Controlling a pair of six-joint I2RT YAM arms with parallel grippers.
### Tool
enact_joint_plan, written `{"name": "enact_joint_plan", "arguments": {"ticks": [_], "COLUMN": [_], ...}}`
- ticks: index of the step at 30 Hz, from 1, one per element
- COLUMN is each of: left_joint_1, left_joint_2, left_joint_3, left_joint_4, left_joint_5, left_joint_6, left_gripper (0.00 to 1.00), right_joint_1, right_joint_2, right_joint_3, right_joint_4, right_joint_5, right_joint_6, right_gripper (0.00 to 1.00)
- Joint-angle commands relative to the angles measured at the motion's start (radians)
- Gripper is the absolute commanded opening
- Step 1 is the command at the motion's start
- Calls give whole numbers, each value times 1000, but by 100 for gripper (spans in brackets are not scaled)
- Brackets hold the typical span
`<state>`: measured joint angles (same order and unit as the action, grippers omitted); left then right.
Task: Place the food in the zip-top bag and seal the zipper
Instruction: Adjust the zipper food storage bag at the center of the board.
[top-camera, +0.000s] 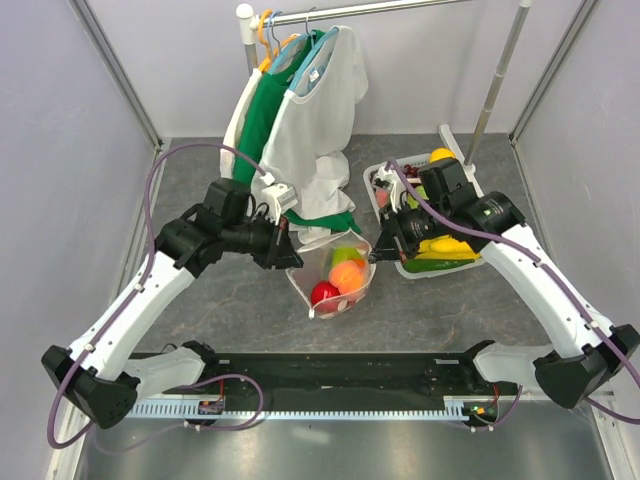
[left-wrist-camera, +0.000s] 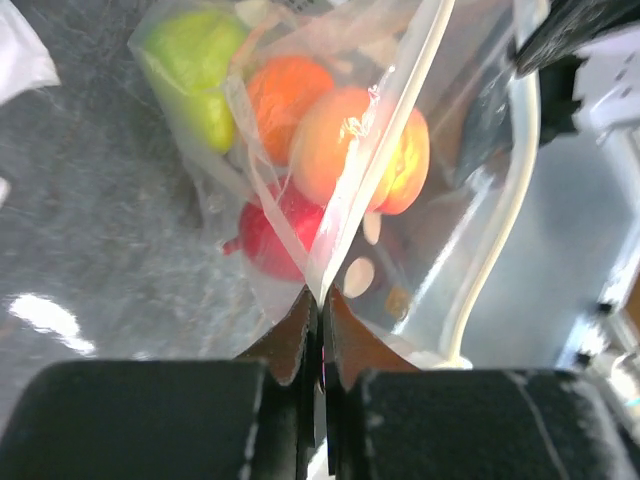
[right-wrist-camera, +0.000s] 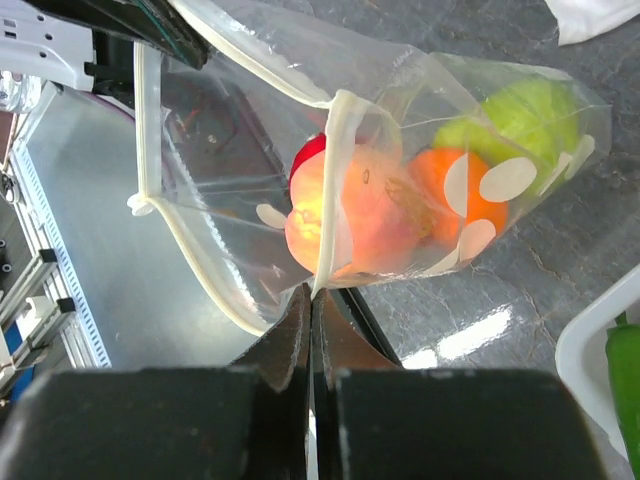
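The zip-top bag (top-camera: 337, 283) hangs between my two grippers at the table's middle, its mouth gaping toward the arm bases. Inside lies the food: a green apple (left-wrist-camera: 195, 75), an orange fruit (left-wrist-camera: 285, 95), a peach (left-wrist-camera: 355, 145) and a red piece (left-wrist-camera: 275, 235). My left gripper (top-camera: 290, 252) is shut on the bag's left edge, pinching film at its fingertips (left-wrist-camera: 320, 300). My right gripper (top-camera: 374, 257) is shut on the zipper (right-wrist-camera: 335, 190) at the right side, its tips (right-wrist-camera: 312, 292) clamping the pale strip. Between the grips, the zipper's other lip (right-wrist-camera: 190, 250) sags apart.
A white slotted basket (top-camera: 384, 180) at the right holds more toy food, including a yellow and a green piece (top-camera: 445, 255). White and green garments (top-camera: 310, 120) hang on a rack behind the bag. The basket's rim (right-wrist-camera: 600, 360) shows close to the right gripper.
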<state>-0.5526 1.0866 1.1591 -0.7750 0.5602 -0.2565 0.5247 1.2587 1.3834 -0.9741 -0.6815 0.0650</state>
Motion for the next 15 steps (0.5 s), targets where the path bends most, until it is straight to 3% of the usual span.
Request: {"name": "enact_joint_plan", "arguments": {"ticks": [1,6,11,13,15], "left_joint_1": [-16,-64,-69,-69,-70], "left_joint_2": [67,101,150,154,162], "left_joint_3": [102,56,60,63,68], "left_joint_4": [-218,-140,-87,-58,-47], "left_joint_5": [-17,-4,-13,-14,-11], "left_joint_6": [309,266,226,214,209], "left_gripper": [11,19,32,43,44], "right_joint_1": [-6,-6,-6,-6,-6], "right_joint_2": [14,103,151,145,140], "right_joint_3": [43,-26,66,84,98], "right_joint_4": [-78,-43,-23,-26,-55], "right_joint_5": [19,83,66,63,57], "right_joint_6": [-48,-140,-148,-156,-168], "right_gripper": [0,0,0,0,0]}}
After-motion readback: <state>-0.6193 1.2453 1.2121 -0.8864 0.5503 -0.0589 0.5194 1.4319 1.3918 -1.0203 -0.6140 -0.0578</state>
